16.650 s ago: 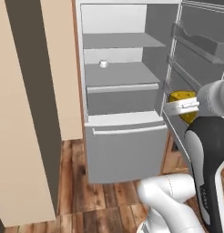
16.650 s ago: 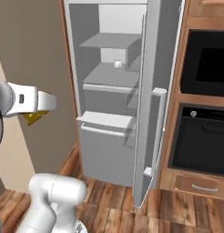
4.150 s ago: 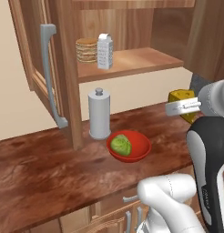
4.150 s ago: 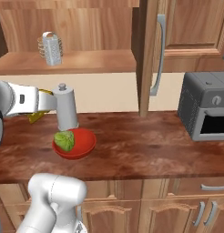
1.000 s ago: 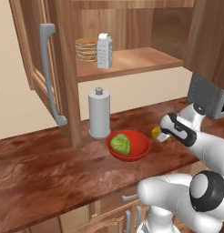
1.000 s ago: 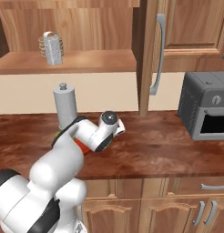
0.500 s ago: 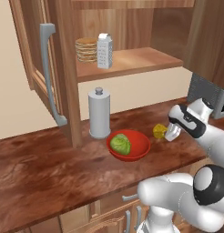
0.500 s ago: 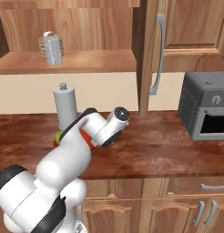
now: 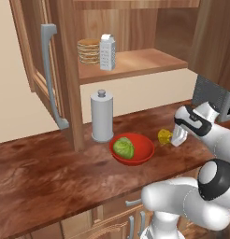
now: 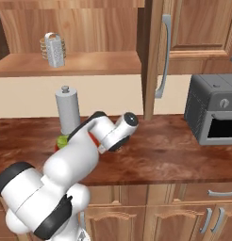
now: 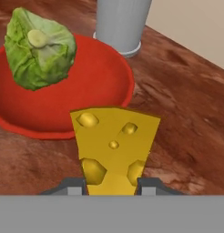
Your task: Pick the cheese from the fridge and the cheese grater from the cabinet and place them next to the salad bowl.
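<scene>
Now | claw [image 11: 112, 187] | clamped on cheese [image 11: 114, 148] | beside salad bowl [image 11: 104, 86]

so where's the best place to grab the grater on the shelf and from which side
Probably across the narrow upper body of the grater, just under its top handle, coming straight in from the open front of the cabinet. It stands upright and tapers upward, so the top is easier for the fingers to span. The stack of tan discs sits close on one side, so a sideways approach looks tight.

The cheese grater [image 10: 54, 49] stands on the cabinet [image 10: 89, 63] shelf.
</scene>
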